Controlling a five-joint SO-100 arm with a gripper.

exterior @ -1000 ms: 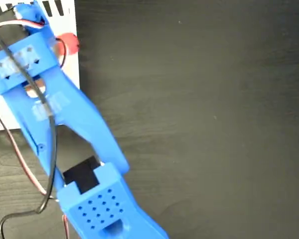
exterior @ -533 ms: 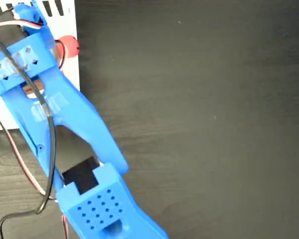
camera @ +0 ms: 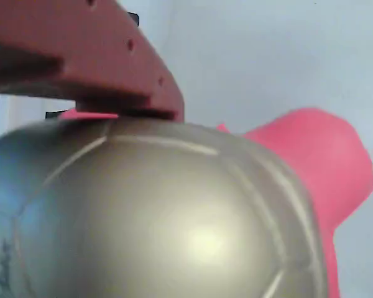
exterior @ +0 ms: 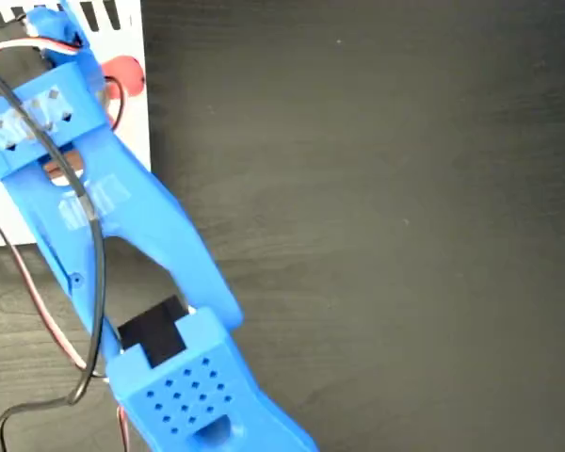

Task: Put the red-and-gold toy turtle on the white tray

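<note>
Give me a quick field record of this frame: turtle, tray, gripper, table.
turtle: red-and-gold toy turtle, gold shell fills the wrist view, coral-red part sticks out at right; in the fixed view only a red bit shows beside the arm
tray: white tray, top-left of the fixed view, black stripes on its upper edge, mostly hidden by the arm
turtle vs tray: over the tray; resting or lifted cannot be told
gripper: gripper, dark red finger pressed on the shell top; second finger not visible
arm: blue arm, reaching from bottom to upper left
table: dark wood table

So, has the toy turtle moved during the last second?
Yes. In the fixed view the turtle's red part has shifted left, from overhanging the white tray's right edge to lying inside it.
</note>
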